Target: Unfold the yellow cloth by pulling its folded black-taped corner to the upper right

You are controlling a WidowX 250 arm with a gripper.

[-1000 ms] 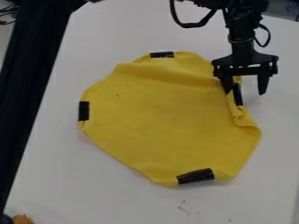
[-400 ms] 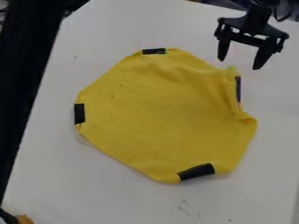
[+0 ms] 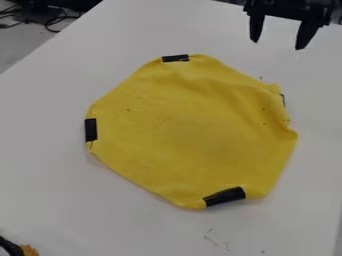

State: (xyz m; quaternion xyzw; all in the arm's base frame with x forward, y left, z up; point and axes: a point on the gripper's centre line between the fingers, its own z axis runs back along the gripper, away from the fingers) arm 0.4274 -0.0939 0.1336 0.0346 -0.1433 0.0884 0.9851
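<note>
Pointing down near the top edge, right of centre, with a black two-finger gripper (image 3: 278, 45). Opened wide, with nothing held between the spread fingers. Placed well apart from the yellow cloth (image 3: 184, 130) below and to the left. Spread over the middle of a white table (image 3: 50, 195) in a rough many-sided outline, with soft creases toward the upper right and an uneven, notched right edge. Marked at that edge by a dark sliver (image 3: 282, 100), partly hidden by yellow fabric. Fitted around the rest of the rim with a top black strip (image 3: 176, 58), a left black strip (image 3: 91, 130) and a bottom black strip (image 3: 224, 196), the last set aslant. Scattered below with faint dark marks (image 3: 210, 238). Bordered farther out by black cables (image 3: 55, 21) at the upper left and an orange-brown object (image 3: 29, 250) in the lower left corner.
</note>
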